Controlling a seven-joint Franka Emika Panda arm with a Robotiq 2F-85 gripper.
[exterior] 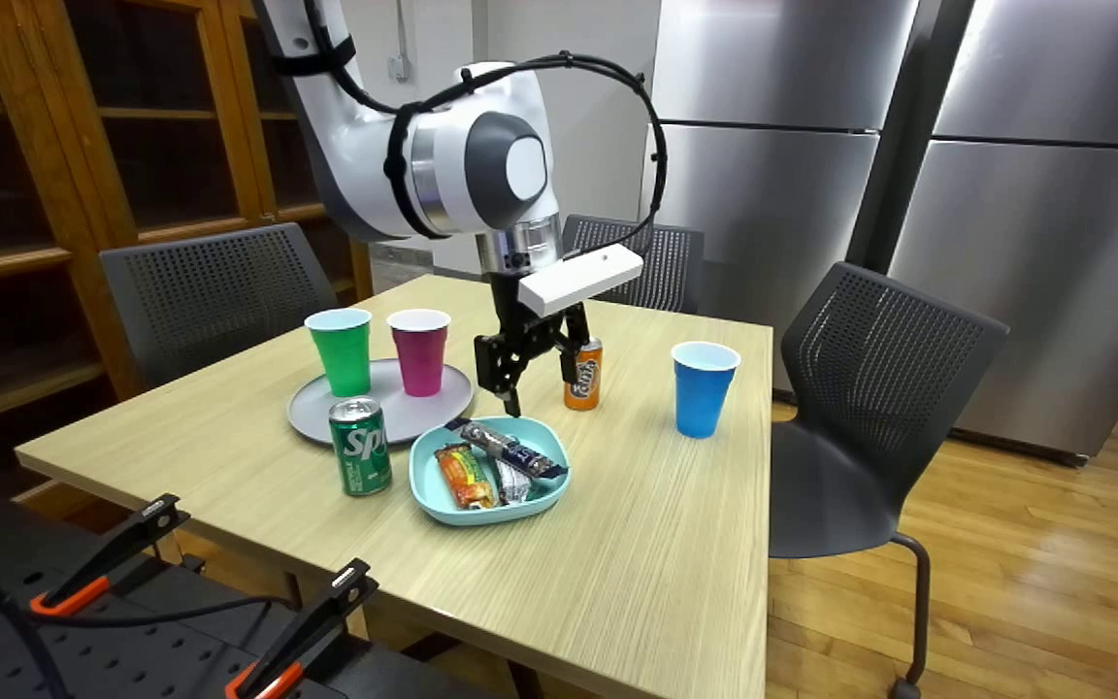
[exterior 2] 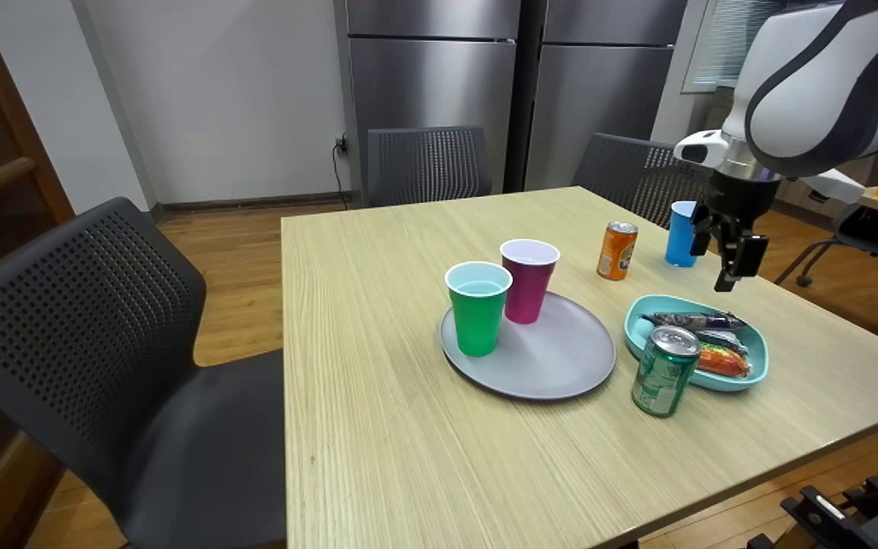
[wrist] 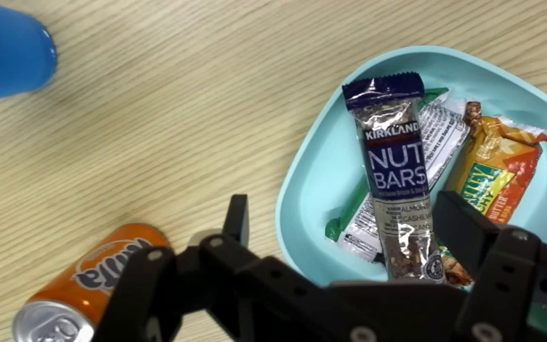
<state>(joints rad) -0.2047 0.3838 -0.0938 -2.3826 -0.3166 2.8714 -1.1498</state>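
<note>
Wrist view: fingers [wrist: 239,221] spread wide, gripping nothing. Nut bar [wrist: 397,183] below them, lying across a green-and-white packet [wrist: 439,140] in turquoise bowl [wrist: 321,194]; Fanta can [wrist: 88,280] near them on the bench [wrist: 174,109].

glossy white-and-grey rounded robot arm [exterior: 443,184]: slants in from the upper edge in an exterior view, bent | short silver cylindrical metal wrist [exterior: 532,247]: directed downward | black angular two-fingered gripper [wrist: 343,213]: hangs fingertips-down, jaws parted wide
</note>
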